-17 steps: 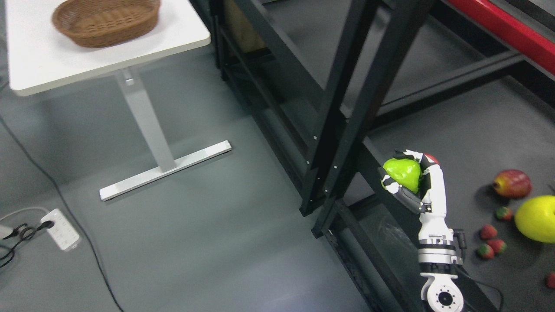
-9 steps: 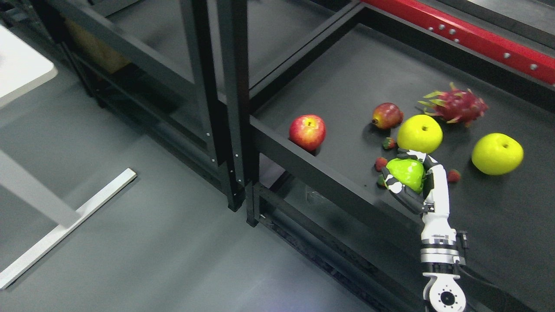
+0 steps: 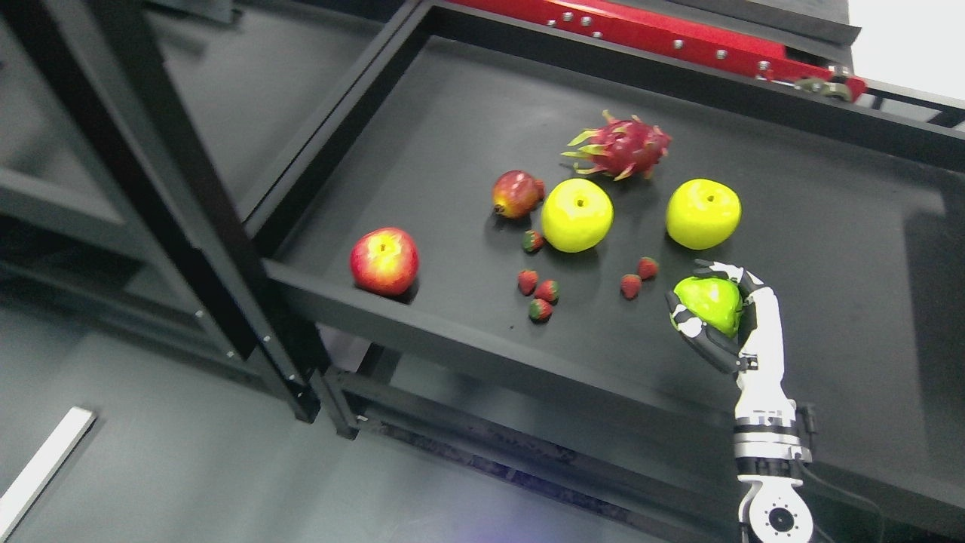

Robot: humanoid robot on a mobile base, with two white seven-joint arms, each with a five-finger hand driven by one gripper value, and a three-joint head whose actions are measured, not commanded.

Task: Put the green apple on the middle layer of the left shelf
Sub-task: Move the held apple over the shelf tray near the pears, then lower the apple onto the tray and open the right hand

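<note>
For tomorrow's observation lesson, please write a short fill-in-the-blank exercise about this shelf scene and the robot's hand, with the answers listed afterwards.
1. The right hand has its fingers closed around a ____ apple.
2. The number of yellow apples lying on the shelf is ____.
3. The spiky pink fruit behind the yellow apples is a ____ fruit.
4. The fruit nearest the shelf's front left corner is a ____ apple.

Answers: green; two; dragon; red

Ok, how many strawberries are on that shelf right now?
6. One strawberry sits beside the left yellow apple, three cluster below it, two lie further right. The robot hand may hide more.
</note>
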